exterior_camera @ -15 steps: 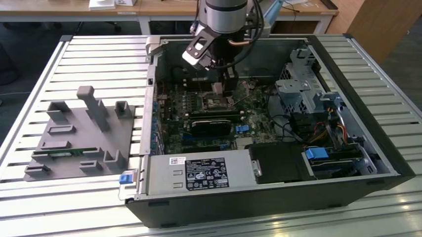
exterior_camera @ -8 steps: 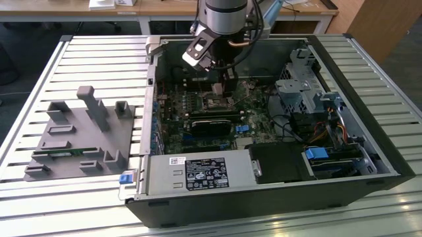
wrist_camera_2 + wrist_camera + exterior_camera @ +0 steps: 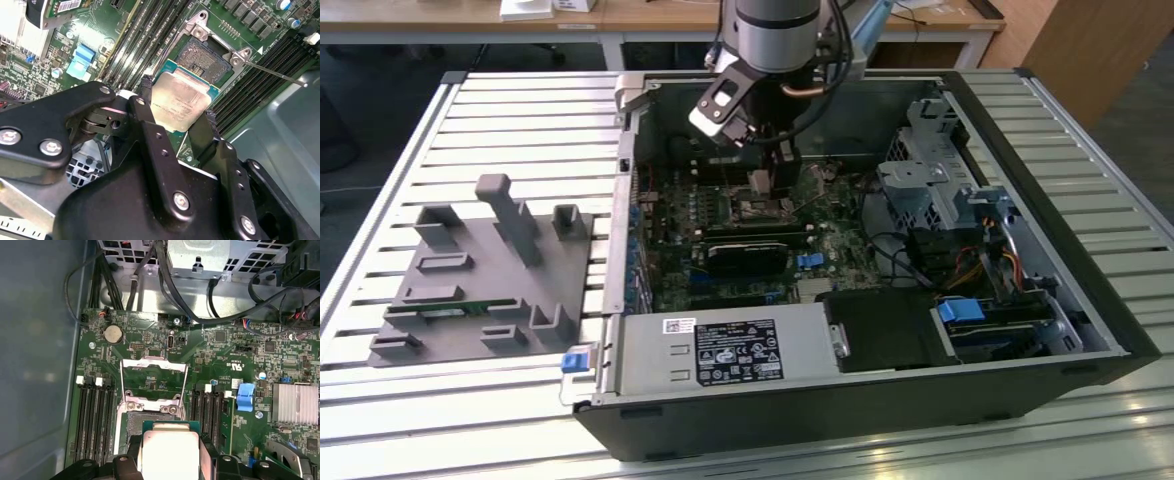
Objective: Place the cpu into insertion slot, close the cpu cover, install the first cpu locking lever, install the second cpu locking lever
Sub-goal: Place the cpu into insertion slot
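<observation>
Between the narrowed jaws of the gripper point(image 3: 178, 111), pinched by opposite edges to keep it level, the cpu point(image 3: 181, 97) hangs just above the insertion slot point(image 3: 202, 56), not yet seated. The cpu cover point(image 3: 154, 363) stands swung open, leaving the socket free between the memory slots point(image 3: 95, 420).

Layout: open case on slatted table
Computer case point(image 3: 854, 410) takes the table's point(image 3: 520, 110) exterior-view right side, with the fixture block point(image 3: 467, 290) beside it toward the left edge. Inside, the cpu point(image 3: 175, 107) sits between the gripper point(image 3: 177, 100) fingers, overlapping one edge of the insertion slot point(image 3: 202, 60). The cpu cover point(image 3: 155, 361) lies open beyond the slot, and memory slots point(image 3: 95, 420) flank both sides.
</observation>
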Controlling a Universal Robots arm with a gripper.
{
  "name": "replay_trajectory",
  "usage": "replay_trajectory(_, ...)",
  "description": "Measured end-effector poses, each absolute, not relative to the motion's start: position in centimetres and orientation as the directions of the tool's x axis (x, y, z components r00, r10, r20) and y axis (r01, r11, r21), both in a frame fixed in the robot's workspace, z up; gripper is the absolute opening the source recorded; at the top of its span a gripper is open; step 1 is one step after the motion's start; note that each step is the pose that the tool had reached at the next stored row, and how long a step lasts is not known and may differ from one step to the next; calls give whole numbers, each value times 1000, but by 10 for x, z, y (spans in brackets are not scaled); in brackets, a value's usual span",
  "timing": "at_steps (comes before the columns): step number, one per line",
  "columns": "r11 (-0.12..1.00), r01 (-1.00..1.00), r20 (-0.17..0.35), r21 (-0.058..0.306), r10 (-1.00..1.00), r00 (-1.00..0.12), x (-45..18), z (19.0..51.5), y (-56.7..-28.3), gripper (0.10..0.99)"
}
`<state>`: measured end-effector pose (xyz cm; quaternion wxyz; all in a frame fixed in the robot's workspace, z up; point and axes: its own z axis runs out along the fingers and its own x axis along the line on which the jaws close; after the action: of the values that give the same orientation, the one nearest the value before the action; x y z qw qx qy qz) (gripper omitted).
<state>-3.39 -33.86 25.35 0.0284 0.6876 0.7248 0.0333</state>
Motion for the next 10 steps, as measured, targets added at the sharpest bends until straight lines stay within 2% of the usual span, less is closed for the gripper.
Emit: replay_trajectory(10,52,995,5,87,999,-53,-34,251,-339,541)
